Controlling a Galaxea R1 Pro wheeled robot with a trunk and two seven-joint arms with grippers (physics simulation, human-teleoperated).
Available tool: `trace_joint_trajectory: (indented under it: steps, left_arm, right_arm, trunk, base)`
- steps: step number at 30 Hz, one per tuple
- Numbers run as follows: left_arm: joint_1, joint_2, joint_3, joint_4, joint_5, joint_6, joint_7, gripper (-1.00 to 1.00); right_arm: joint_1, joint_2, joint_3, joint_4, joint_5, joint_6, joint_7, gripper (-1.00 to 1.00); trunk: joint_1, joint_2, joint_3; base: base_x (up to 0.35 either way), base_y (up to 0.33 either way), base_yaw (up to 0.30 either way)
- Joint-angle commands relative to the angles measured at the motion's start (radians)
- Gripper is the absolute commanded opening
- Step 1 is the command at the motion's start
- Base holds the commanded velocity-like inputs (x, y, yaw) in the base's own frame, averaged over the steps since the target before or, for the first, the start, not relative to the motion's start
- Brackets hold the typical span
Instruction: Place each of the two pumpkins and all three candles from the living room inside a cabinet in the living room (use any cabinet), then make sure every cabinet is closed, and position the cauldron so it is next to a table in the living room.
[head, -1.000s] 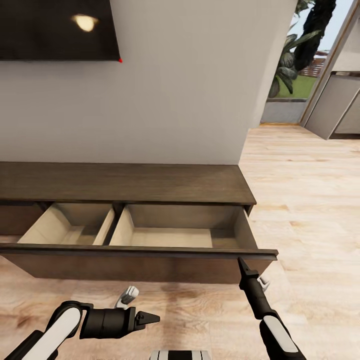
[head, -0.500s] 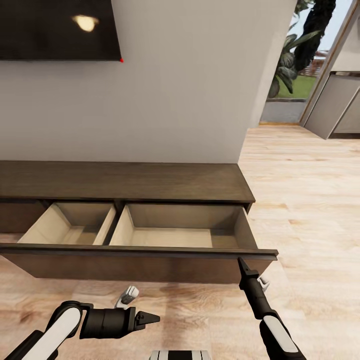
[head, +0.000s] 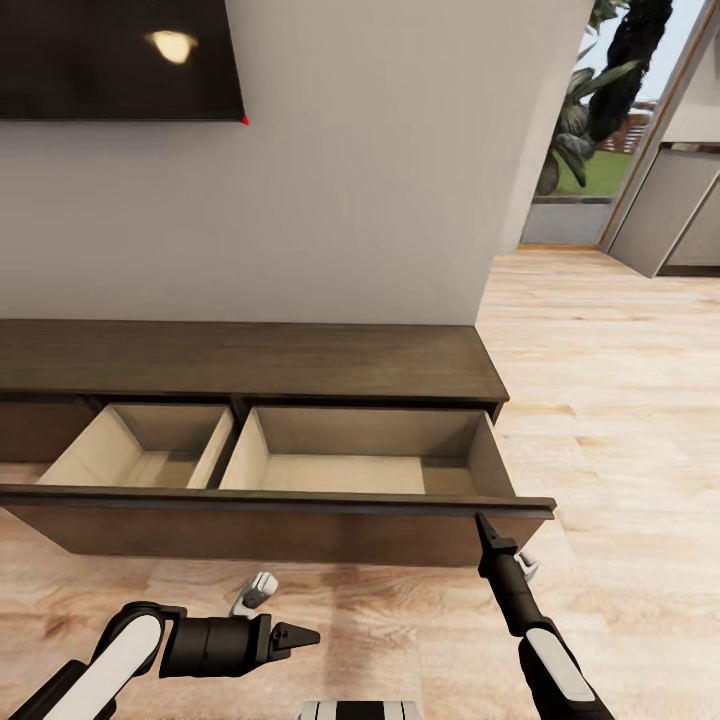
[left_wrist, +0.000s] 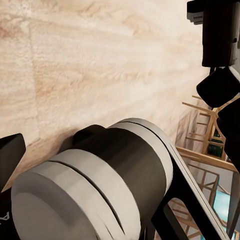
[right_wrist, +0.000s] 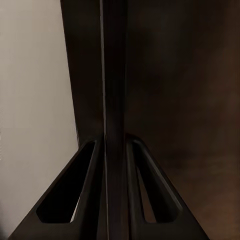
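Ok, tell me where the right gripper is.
In the head view the right gripper sits low right, clamped on the open cabinet drawer's front edge near its right end.

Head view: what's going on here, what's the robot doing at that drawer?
The right gripper is at the top edge of the cabinet's pulled-out drawer front, near its right end; in the right wrist view its fingers straddle that dark panel edge. The drawer is open, and what shows of its two light tan compartments holds nothing. The left gripper hangs low over the wood floor, apart from the cabinet, holding nothing. No pumpkins, candles or cauldron are in sight.
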Motion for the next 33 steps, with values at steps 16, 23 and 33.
trace_joint_trajectory:
  steps: [16, 23, 33]
  left_arm:
    - [0.000, 0.001, 0.000, 0.000, -0.010, 0.001, -0.010, 1.00]
    - [0.000, 0.001, 0.000, 0.000, -0.010, 0.001, -0.010, 1.00]
    - [0.000, 0.002, 0.008, 0.000, -0.009, 0.001, -0.010, 1.00]
  right_arm:
    - [0.007, 0.000, -0.006, -0.003, -0.028, 0.018, 0.014, 1.00]
    - [0.007, 0.000, -0.006, -0.003, -0.028, 0.018, 0.014, 1.00]
    - [0.007, 0.000, -0.004, -0.003, -0.027, 0.027, 0.009, 1.00]
  trunk:
    - [0.000, 0.000, -0.001]
    - [0.000, 0.000, -0.001]
    - [-0.001, 0.000, 0.007]
  base:
    - [0.000, 0.000, 0.000]
    - [-0.080, 0.000, 0.000]
    - [-0.022, 0.000, 0.000]
